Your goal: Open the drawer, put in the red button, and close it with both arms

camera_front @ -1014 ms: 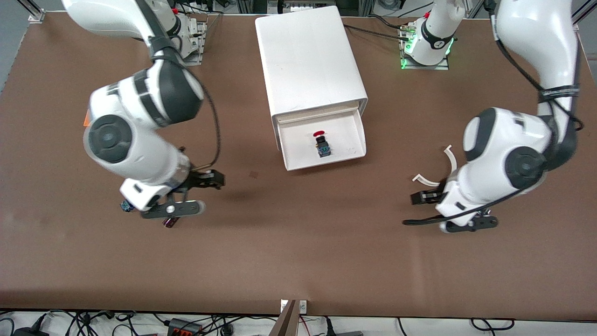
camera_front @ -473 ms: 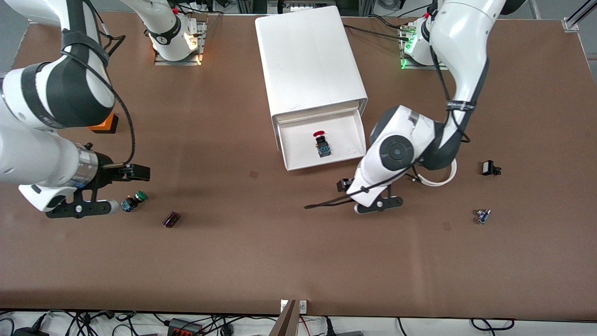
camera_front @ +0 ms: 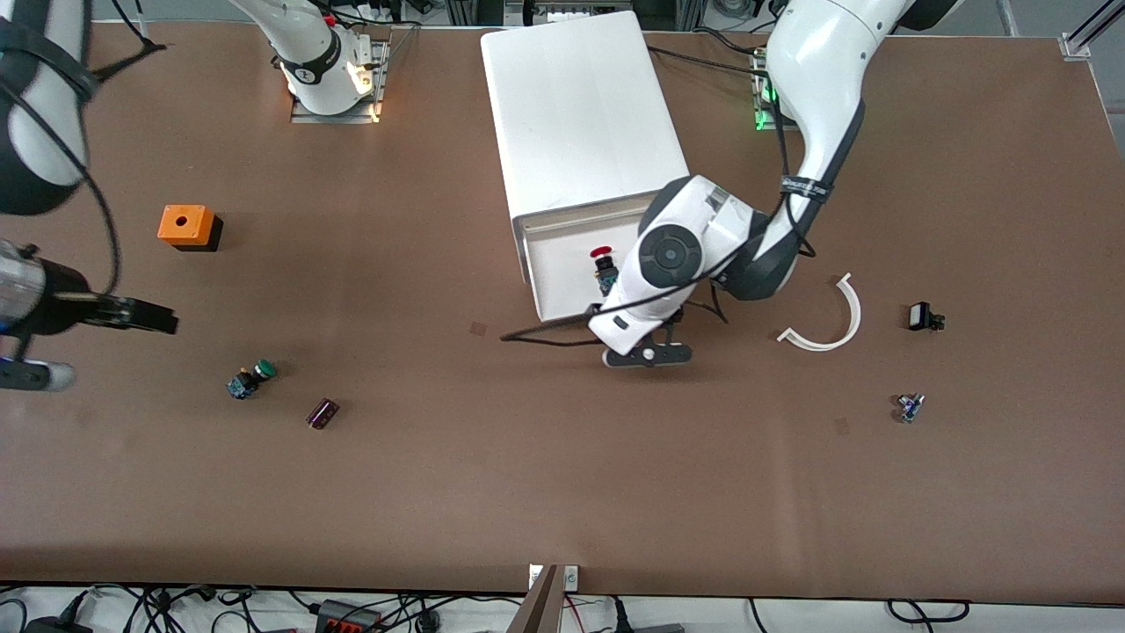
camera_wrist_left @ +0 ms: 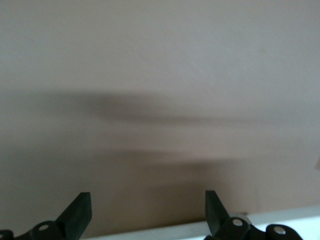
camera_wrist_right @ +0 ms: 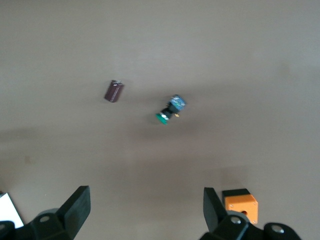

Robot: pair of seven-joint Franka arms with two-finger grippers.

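We see the red button (camera_front: 602,255) lying in the open drawer (camera_front: 562,286) at centre frame; the left tool (camera_wrist_left: 145,210), fingers apart, hovers at its front lip; right tool (camera_wrist_right: 145,207), apart, moves outward at frame's edge; we judge the drawer light, slick plastic, best pushed flat on its front.

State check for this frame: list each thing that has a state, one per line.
drawer: pulled out, open.
red button: inside the drawer, lying on the tray floor.
left gripper: fingers open, holding nothing, low over the table at the drawer's front edge.
right gripper: fingers open, holding nothing, out at the right arm's end of the table.
green button: lying on the table.
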